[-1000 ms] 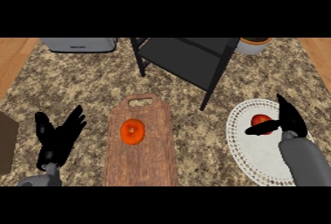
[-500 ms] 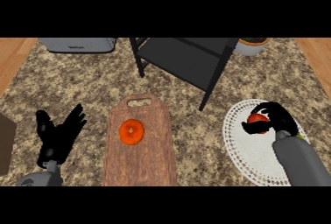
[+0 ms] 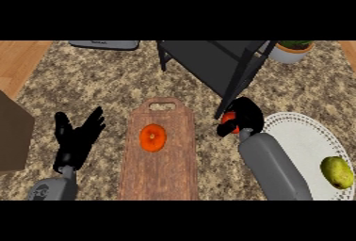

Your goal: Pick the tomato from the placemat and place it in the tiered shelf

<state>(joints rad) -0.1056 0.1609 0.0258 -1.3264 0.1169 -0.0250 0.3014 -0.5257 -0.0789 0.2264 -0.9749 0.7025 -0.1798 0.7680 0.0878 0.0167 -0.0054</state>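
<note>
Since half a second ago, the right hand (image 3: 243,120) has left the white placemat (image 3: 306,141) and now sits beside one leg of the single dark tiered shelf (image 3: 215,61), fingers curled round the one tomato (image 3: 227,128). Only a red sliver shows, so its axis cannot be told. One orange fruit (image 3: 153,137) lies on one cutting board (image 3: 158,160). One green fruit (image 3: 336,172) rests on the placemat. The left hand (image 3: 76,139) rests open at lower left.
</note>
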